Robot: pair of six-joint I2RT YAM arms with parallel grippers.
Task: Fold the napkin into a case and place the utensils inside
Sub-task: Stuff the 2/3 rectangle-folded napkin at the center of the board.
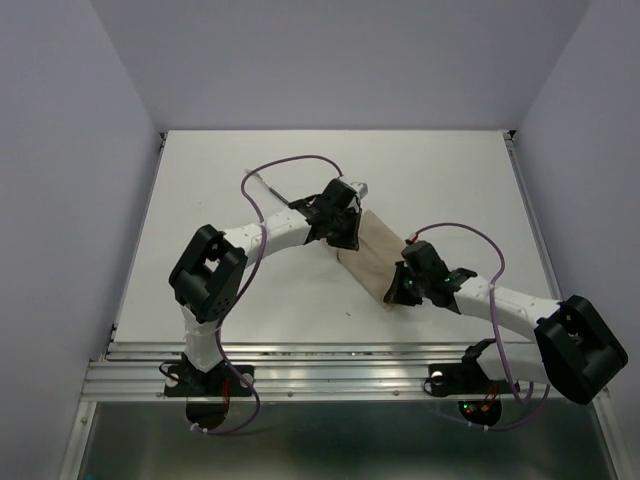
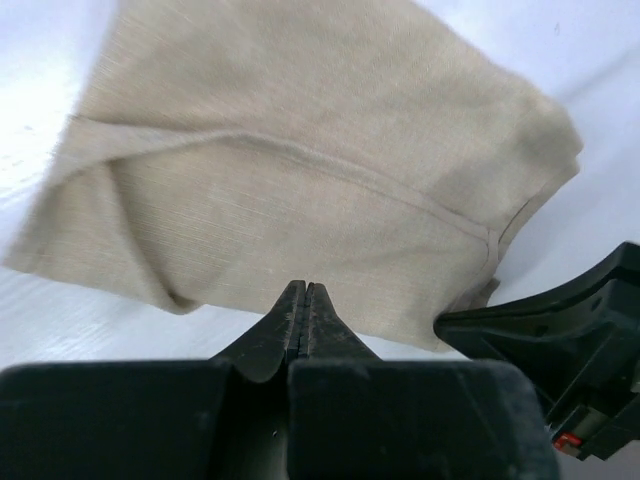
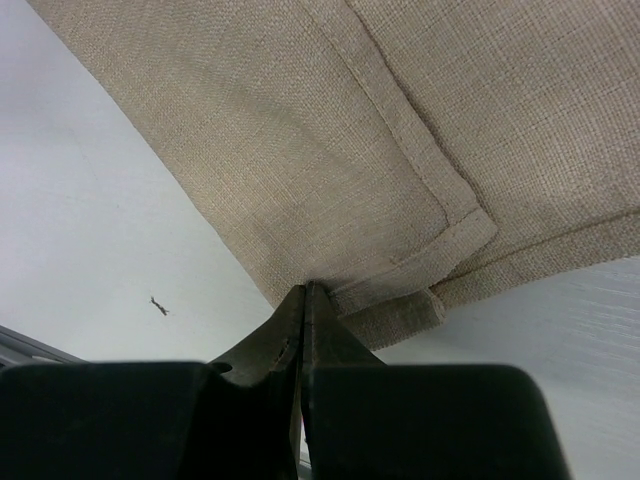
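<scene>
The beige napkin (image 1: 373,255) lies folded into a narrow oblong on the white table, running diagonally between both arms. In the left wrist view the napkin (image 2: 300,150) shows a seam across it, and my left gripper (image 2: 303,287) is shut with its tips over the cloth's near edge and nothing visible between them. My right gripper (image 3: 304,290) is also shut, its tips at the napkin's (image 3: 330,130) layered, hemmed corner. From above, the left gripper (image 1: 349,242) is at the cloth's far end and the right gripper (image 1: 397,292) at its near end. Slim silvery pieces, possibly utensils (image 1: 358,188), peek out behind the left arm.
Purple cables (image 1: 290,160) loop over both arms. The right gripper's black body (image 2: 560,350) shows at the lower right of the left wrist view. Another pale slim piece (image 1: 254,181) lies at the back left under a cable. A small dark speck (image 3: 158,305) marks the table.
</scene>
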